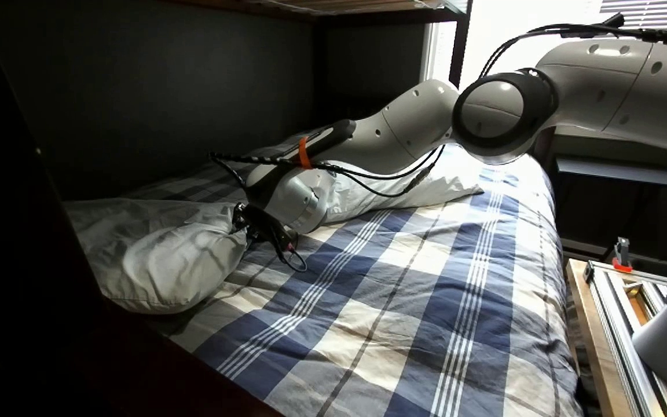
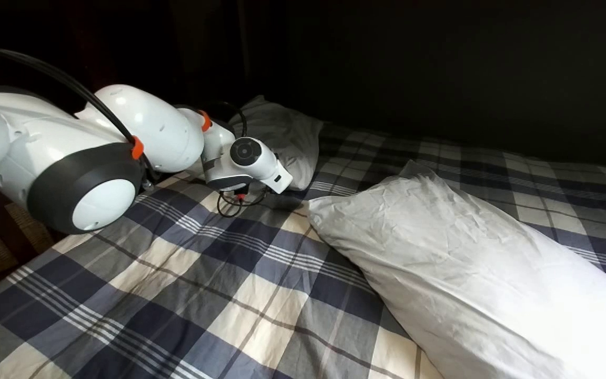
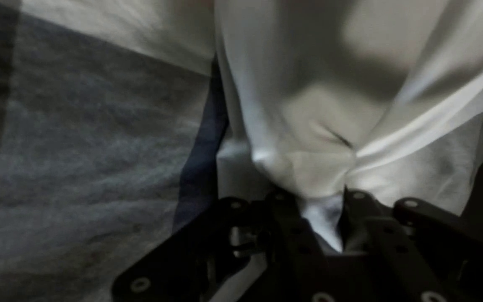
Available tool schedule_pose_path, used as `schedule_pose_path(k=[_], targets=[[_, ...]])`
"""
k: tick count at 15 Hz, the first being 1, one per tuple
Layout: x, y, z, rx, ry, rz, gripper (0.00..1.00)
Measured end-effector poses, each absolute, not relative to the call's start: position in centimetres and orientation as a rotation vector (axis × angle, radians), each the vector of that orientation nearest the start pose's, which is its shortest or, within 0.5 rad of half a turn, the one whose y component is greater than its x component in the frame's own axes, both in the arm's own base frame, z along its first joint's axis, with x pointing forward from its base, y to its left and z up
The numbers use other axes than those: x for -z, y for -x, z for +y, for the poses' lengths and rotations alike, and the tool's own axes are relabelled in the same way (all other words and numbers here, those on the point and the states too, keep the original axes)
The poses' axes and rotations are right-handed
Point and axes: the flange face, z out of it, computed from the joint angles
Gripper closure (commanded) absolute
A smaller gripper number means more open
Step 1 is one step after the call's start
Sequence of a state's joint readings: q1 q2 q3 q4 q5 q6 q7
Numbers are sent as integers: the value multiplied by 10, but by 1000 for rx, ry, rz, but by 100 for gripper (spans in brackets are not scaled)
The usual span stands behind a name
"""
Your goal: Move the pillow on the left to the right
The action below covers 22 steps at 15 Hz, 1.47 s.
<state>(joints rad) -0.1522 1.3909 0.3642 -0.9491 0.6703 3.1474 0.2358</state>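
The pillow (image 1: 165,260) is off-white and wrinkled, and lies at the left end of the bed in an exterior view. It also shows at the far end, partly behind the arm, in an exterior view (image 2: 295,139). My gripper (image 1: 242,223) is at the pillow's near side, with the case bunched and drawn towards it. In the wrist view, the fingers (image 3: 318,203) are closed around a gathered fold of the pillow's case (image 3: 329,109). In an exterior view the fingers are hidden behind the wrist.
A second, brighter white pillow (image 1: 394,194) lies on the plaid bedspread (image 1: 368,324), partly behind the arm; it is large in an exterior view (image 2: 455,263). A dark wall (image 1: 154,87) runs behind the bed, an upper bunk (image 1: 287,7) is overhead, and a dark bed frame (image 1: 79,359) stands at the near left.
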Motion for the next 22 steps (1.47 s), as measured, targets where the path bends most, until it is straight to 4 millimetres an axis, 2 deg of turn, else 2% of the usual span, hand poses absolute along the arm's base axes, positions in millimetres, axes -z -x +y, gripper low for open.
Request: schedule_pose_path(k=[1,4,11,15,20,22], targets=[[-85,-789,-36,761,2033,1297,99],[-105,-798,-58,736,2112,1254,97],[-200,-823,-142,932,2251,1186,97],[-234,-819,-205,1009,2330,1270,97],[-281,-798,-298,1141,2388,1412,97],[-305,-789,-327,1224,2404,1454,97]])
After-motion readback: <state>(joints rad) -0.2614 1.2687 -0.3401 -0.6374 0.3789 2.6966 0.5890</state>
